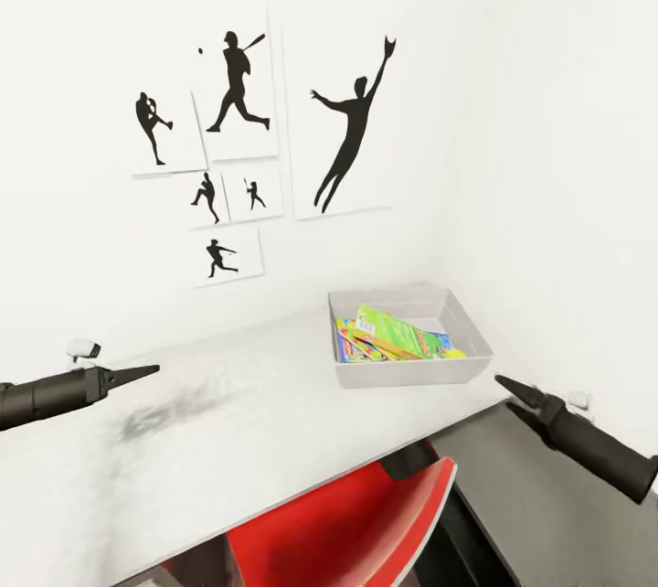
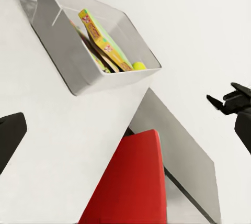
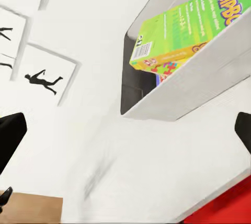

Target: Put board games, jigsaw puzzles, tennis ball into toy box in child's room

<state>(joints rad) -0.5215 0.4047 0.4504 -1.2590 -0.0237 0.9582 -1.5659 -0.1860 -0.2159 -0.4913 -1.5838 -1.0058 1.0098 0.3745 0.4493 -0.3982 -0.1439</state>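
Between both grippers, farther back: toy box (image 1: 409,369) on table (image 1: 228,441).
Box contents: Skip-Bo game (image 1: 395,334) leaning, jigsaw puzzle (image 1: 355,348), tennis ball (image 1: 453,353).
Left gripper (image 1: 151,370): empty, jaws wide open.
Right gripper (image 1: 502,381): empty, jaws wide open.

"SKIPBO" stands in purple-outlined yellow-orange letters on the yellow-green flat printed game box (image 3: 188,22); beside its barcode the small print lines are too fine to read.

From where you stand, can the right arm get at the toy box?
Probably yes. The right gripper hovers just off the near right corner of the toy box, with only bare table between them and nothing blocking the open top.
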